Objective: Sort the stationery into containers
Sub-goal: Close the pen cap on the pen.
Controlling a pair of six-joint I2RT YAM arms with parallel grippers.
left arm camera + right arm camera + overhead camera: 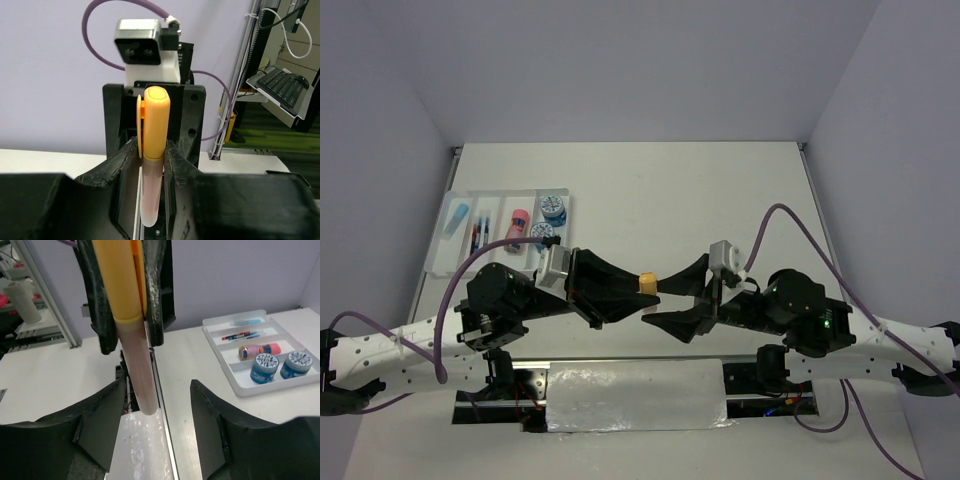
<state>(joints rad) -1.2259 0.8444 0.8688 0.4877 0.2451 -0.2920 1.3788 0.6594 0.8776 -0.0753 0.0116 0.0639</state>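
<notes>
My left gripper is shut on a highlighter with an orange cap and a peach-clear body, held in the air above the near middle of the table. In the left wrist view the highlighter sits between my left gripper's fingers. My right gripper faces it, open, its jaws on either side of the highlighter's free end without closing on it. The white four-compartment tray at the far left holds a light-blue piece, thin pens, a pink-orange cylinder and two blue-white rolls.
The tray lies to the right in the right wrist view, with the rolls nearest. A shiny foil-covered plate lies between the arm bases at the table's near edge. Purple cables loop off both arms. Walls close in the table's sides and back.
</notes>
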